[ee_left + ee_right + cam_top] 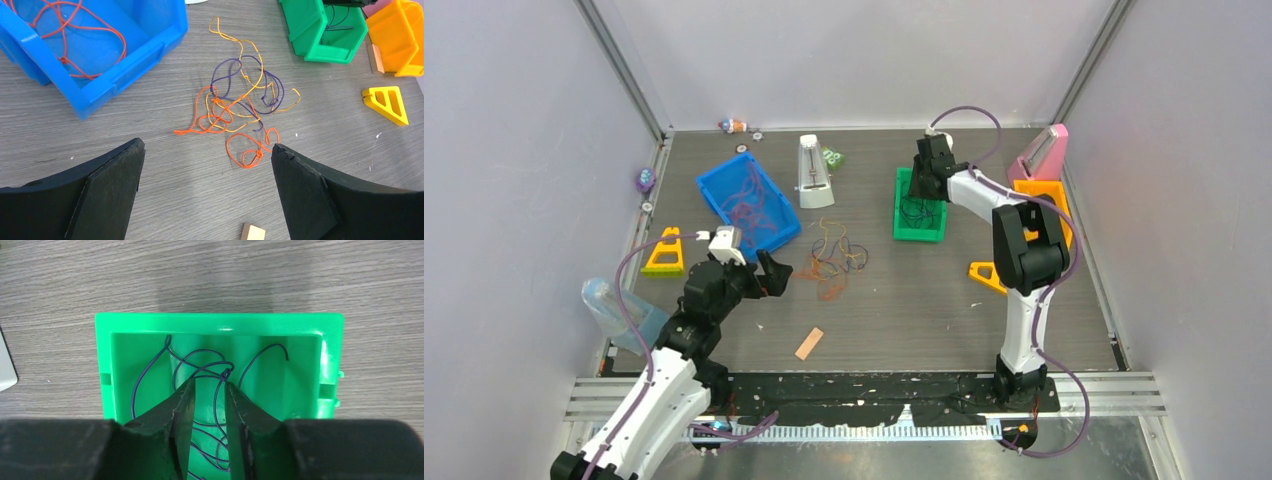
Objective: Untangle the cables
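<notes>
Black fingers (107,190) of the left hand (206,150) frame the wrist view, spread wide with nothing between them. Straight ahead of that hand, slightly toward its right finger, the tangle of cables (235,107) lies on the bare tabletop (150,200), between the blue bin (125,65) and the green bin (320,45). An orange loop is its nearest part. The knot stretches away from the hand, its long axis roughly along the reach. Left is plainly the nearer arm.

The right hand (210,382) hangs over the green bin, well apart from the tangle. Its fingers are narrowly parted, and a purple cable (226,373) runs loose through the gap, not gripped as far as I can judge.

Counted:
- Tangle: three colours (orange, yellow, purple); strands per colour cannot be told.
- Bins: three. The blue holds red cables (65,60), the green holds purple, and the orange bin (400,45) makes the third.
- Sticks (809,343): two.
- Yellow triangles (665,255): two.
</notes>
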Robot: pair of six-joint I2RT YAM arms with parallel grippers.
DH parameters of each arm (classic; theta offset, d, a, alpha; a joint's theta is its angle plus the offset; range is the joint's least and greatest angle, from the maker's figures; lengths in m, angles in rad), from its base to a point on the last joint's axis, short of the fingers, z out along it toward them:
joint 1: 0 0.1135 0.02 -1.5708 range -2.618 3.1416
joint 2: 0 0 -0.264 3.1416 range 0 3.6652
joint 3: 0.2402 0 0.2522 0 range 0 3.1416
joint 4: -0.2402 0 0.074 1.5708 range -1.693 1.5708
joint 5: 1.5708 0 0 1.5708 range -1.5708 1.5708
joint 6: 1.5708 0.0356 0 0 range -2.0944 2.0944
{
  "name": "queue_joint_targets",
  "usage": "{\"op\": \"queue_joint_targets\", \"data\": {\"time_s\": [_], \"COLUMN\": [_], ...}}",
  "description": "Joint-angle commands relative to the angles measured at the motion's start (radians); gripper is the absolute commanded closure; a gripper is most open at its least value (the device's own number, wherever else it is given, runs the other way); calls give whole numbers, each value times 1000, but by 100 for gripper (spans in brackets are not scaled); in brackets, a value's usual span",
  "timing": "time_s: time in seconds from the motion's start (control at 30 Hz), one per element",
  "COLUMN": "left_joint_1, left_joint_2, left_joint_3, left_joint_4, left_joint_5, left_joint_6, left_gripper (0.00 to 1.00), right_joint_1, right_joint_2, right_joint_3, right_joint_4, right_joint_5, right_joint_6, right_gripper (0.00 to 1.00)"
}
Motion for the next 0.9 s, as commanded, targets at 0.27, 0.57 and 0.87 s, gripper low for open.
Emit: {"op": "queue_joint_targets", "data": {"time_s": [0.27, 0.57, 0.87], "left_joint_1": [-21, -47, -130], "left_joint_2": [18, 49, 114], "left_joint_3": [48, 71, 87], "left_joint_4": [19, 17, 35], "left_joint_5": [-17, -32, -58], "left_joint_6": [12, 12, 20], "left_gripper": [2, 2, 3], "right_joint_1": [-1, -1, 0], "right_joint_2": [-238, -408, -557], "right_joint_3": [54, -108, -294], "right_joint_4": [-82, -44, 26], "right_joint_5": [91, 55, 20], "right_joint_6": [-73, -71, -68], "right_gripper": [45, 3, 1]}}
